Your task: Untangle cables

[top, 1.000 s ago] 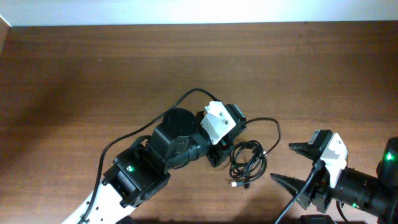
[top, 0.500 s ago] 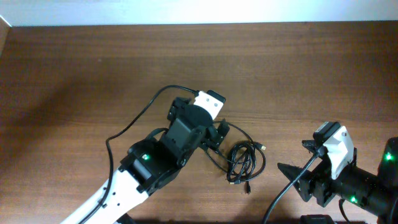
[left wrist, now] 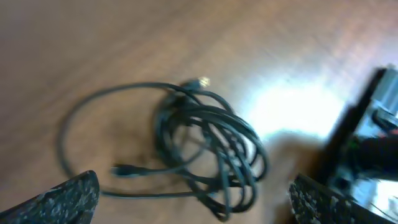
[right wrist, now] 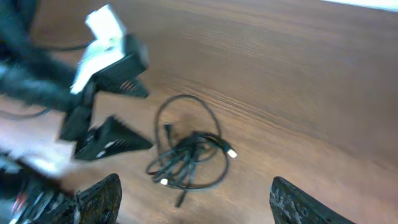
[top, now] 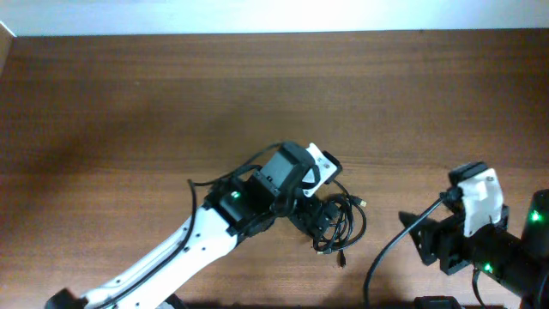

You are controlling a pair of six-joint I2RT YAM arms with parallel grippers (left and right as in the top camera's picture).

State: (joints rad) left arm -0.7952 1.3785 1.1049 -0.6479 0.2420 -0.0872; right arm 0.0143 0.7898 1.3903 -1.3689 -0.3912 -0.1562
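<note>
Table (top: 129,103): one, brown wood, mostly bare.

Arms: two. Left arm (top: 206,240) reaches in from the near-left toward centre. Right arm (top: 497,257) sits at the near-right.

Grippers: two.
- Left gripper (right wrist: 148,119): fingers spread wide, holding nothing. It sits at the left edge of the bundle. Overhead it overlaps the outer loops, and I cannot tell whether it touches them.
- Right gripper (right wrist: 196,183): also spread and empty. It stands apart from the bundle on the right and faces it.

Cables (top: 339,225): one bundle, flat on the table, right of centre toward the near edge, between the two grippers. One large loose loop runs out from a denser knot of coils. The strands overlap too much to count separate cords.

Plug ends: four seen from the right wrist, two of them light-tipped. One is the gold-tipped plug (left wrist: 200,82) on the far side. A dark plug (left wrist: 121,169) lies inside the big loop.

Risks (judgement):
- Jaws this wide could close on several strands at once. The whole bundle would then drag and the knot would tighten.
- A plug could snag in a loop when pulled.
- If both arms converge on one small bundle, fingers may collide.
- Both wrist views are blurred, so aim is uncertain.
</note>
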